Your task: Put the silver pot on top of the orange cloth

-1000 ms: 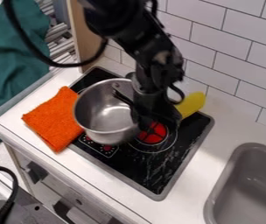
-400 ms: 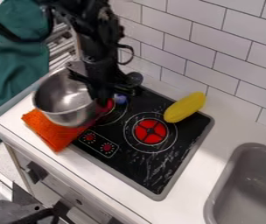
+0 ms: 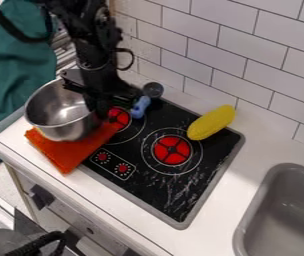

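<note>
White-tiled wall (image 3: 215,47) behind a white worktop (image 3: 228,190): round silver metal pot (image 3: 58,112) over an orange cloth (image 3: 64,155).
The black two-finger claw (image 3: 101,111) grips the pot's rim; whether pot meets cloth I cannot tell. An oblong yellow toy (image 3: 211,123) lies across the black stove top's (image 3: 155,192) edge.
</note>
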Controlling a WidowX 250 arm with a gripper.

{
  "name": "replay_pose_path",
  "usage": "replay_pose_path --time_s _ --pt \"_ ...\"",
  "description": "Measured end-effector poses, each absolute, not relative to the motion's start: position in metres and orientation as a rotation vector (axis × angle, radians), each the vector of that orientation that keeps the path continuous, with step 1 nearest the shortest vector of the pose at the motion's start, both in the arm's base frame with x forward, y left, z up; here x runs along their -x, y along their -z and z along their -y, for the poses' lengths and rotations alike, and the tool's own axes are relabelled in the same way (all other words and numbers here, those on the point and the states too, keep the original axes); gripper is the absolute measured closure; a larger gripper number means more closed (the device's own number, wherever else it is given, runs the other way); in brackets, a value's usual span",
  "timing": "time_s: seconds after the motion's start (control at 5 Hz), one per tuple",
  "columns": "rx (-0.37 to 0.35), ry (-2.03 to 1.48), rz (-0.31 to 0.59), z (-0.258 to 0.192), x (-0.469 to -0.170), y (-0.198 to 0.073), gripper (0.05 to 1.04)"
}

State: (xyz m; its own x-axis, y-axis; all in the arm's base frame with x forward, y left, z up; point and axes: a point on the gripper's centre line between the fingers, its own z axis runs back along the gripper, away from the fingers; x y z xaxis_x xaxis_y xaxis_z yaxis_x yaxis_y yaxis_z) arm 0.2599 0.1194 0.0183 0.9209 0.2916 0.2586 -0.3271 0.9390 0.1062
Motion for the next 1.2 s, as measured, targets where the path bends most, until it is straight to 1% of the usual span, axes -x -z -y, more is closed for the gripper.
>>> replay_pose_path --time_s 0.2,0.4,0.6,0.8,1.0,1.2 --pt "-0.141 -0.310 0.190 -0.119 -0.256 -0.007 1.008" --pt "-0.122 -0.321 0.185 -0.115 -0.256 -0.007 0.860" --pt "-0.123 -0.315 0.212 -0.105 -0.262 -0.016 0.599" --pt "-0.112 -0.286 0.255 -0.087 -0.272 -0.027 0.280" --pt "-0.085 -0.249 0.266 -0.071 -0.282 -0.032 0.073" --pt "-0.077 -0.220 0.261 -0.056 -0.287 -0.034 0.076"
